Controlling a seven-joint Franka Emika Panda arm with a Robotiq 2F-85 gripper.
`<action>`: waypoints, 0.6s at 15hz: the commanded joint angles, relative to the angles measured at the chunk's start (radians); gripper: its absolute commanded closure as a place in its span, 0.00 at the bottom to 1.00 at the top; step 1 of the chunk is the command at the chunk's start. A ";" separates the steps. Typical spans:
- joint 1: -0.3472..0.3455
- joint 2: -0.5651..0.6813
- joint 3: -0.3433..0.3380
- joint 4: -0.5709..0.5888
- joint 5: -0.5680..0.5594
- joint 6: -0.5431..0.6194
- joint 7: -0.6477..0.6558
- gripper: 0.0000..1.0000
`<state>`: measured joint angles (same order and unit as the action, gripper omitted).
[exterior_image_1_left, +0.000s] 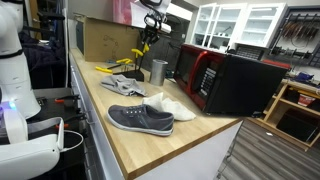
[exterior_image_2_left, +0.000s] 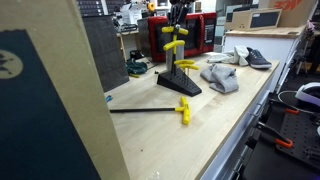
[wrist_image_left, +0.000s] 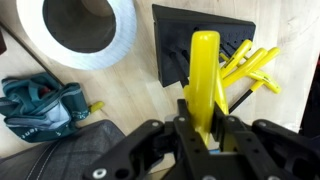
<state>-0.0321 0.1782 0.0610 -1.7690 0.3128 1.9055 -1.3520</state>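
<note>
A: Gripper (wrist_image_left: 200, 132) is almost shut, pinching the yellow peg (wrist_image_left: 204, 70) right above the black stand (wrist_image_left: 178, 45) (stand sits on the counter (wrist_image_left: 130, 100), near the steel cup (wrist_image_left: 75, 30)).
B: Risk?
A: Probably a sideways pull. It could tip the light stand, or the peg could twist and slip out.
</note>
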 joint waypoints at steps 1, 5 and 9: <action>0.001 -0.024 -0.001 -0.028 -0.011 0.045 -0.030 0.94; 0.011 -0.027 0.006 -0.035 -0.031 0.036 -0.023 0.94; 0.037 -0.029 0.022 -0.037 -0.088 0.033 -0.017 0.94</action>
<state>-0.0161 0.1739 0.0723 -1.7691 0.2716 1.9079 -1.3521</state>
